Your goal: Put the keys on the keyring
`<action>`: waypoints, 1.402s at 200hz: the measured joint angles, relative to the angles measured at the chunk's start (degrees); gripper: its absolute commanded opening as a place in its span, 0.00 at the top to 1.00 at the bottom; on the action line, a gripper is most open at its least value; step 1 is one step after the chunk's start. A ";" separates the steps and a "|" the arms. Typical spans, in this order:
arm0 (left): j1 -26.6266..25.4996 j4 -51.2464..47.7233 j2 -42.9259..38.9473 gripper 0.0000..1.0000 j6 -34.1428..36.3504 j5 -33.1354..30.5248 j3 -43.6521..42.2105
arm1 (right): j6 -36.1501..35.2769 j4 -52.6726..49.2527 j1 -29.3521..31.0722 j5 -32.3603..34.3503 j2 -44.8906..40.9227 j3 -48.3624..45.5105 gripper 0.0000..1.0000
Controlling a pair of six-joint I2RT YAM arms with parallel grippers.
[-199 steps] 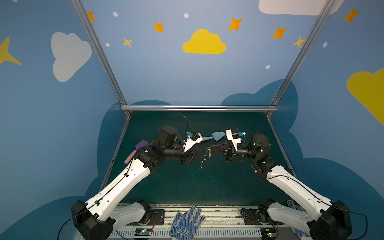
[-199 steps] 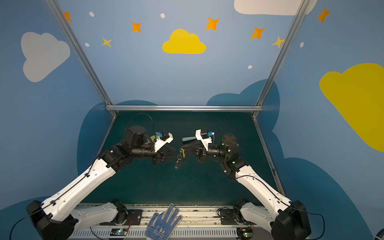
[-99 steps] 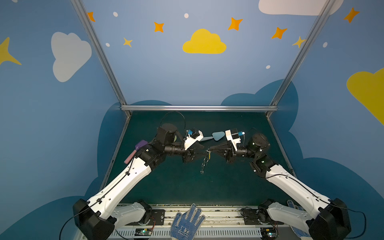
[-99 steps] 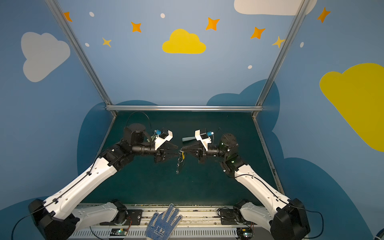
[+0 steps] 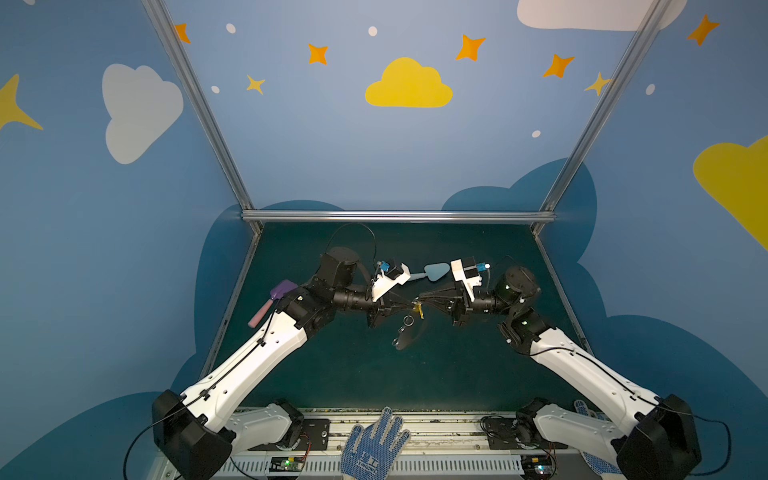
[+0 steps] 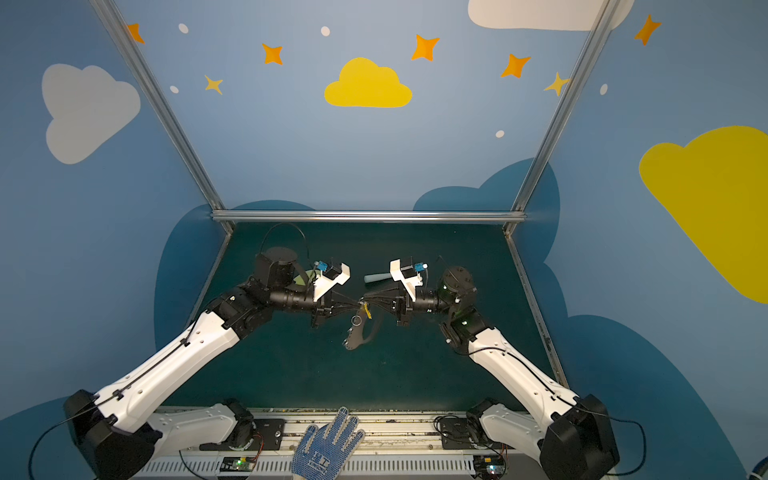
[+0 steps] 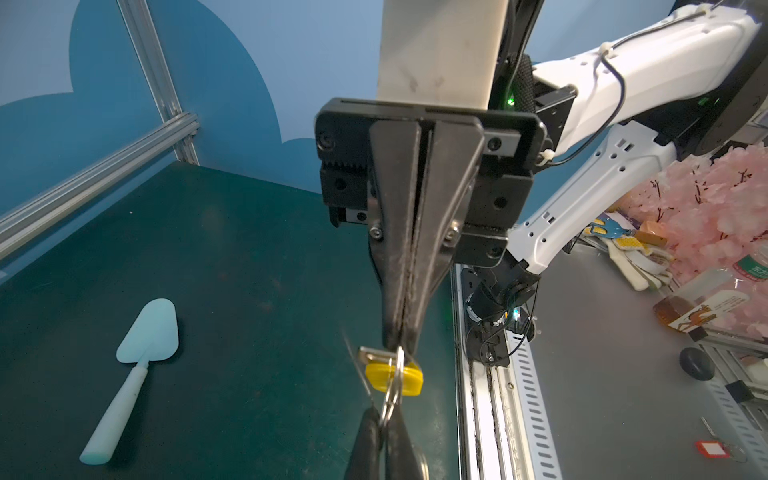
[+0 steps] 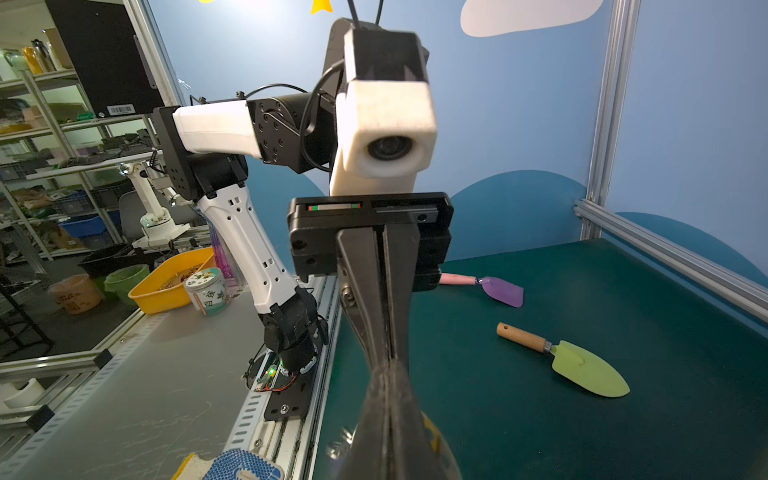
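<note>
Both grippers meet tip to tip in mid-air over the middle of the green table (image 5: 332, 374). The keys, a silver key (image 7: 371, 355) with a yellow tag (image 7: 395, 379) on a metal split ring, hang between them. My left gripper (image 7: 388, 413) is shut on the lower part of that ring. My right gripper (image 5: 419, 302) is shut on its upper part, beside the tag (image 5: 420, 311). The grey keyring plate (image 5: 402, 338) (image 6: 356, 338) dangles below them under a small metal ring (image 5: 408, 320). How the plate is attached is hidden.
A light blue toy shovel (image 7: 137, 365) lies behind the grippers. A purple shovel (image 8: 500, 291) and a green one with a wooden handle (image 8: 582, 368) lie on the left side. A blue dotted glove (image 5: 374, 444) rests on the front rail.
My left gripper was open and apart from the keys. It has moved right to the right gripper's tips and shut on the split ring. The hanging plate swung slightly.
</note>
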 measured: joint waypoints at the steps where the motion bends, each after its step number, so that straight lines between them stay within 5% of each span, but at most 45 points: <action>1: 0.00 0.00 0.00 0.96 0.00 0.02 0.00 | 0.07 0.13 0.00 0.00 0.02 -0.04 1.00; 84: 0.00 1.27 0.02 0.96 -1.81 -0.81 0.00 | 8.83 14.91 1.62 5.49 1.05 -5.16 0.98; 96: -0.04 1.09 0.02 0.96 -1.77 -1.73 0.00 | 7.69 13.00 1.77 6.91 0.35 -5.27 0.75; 119: -0.66 -2.45 0.57 0.96 -0.57 -4.17 0.72 | 4.33 6.03 1.95 10.62 -2.60 -5.49 0.56; 202: -0.70 -13.11 5.07 0.96 3.26 -8.39 4.09 | -10.80 -23.93 0.96 16.41 -7.78 -0.52 0.55; 280: -0.70 -18.08 5.35 0.96 6.08 -6.03 6.56 | -18.97 -35.34 0.96 7.48 -1.38 7.85 0.53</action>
